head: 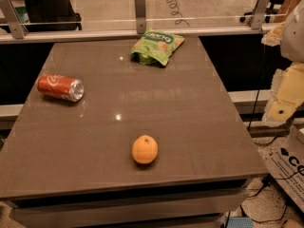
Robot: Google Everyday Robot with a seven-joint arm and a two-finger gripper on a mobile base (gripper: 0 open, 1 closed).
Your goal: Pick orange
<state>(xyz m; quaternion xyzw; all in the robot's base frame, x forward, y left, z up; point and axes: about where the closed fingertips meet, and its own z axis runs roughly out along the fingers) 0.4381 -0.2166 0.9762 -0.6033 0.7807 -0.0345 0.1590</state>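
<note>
The gripper is only partly in view and its state cannot be told; the round matte orange [145, 149] rests on the table [190, 103].

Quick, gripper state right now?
Gripper: partly in view, state cannot be told. The small round orange fruit lies free on the brown table.

Only a part of the robot's gripper [288, 91] shows, at the far right edge of the view. It has a white rounded housing at the top and a cream-yellow segment slanting down beneath it. The pincer itself is partly beyond that edge, so its state cannot be told.
</note>
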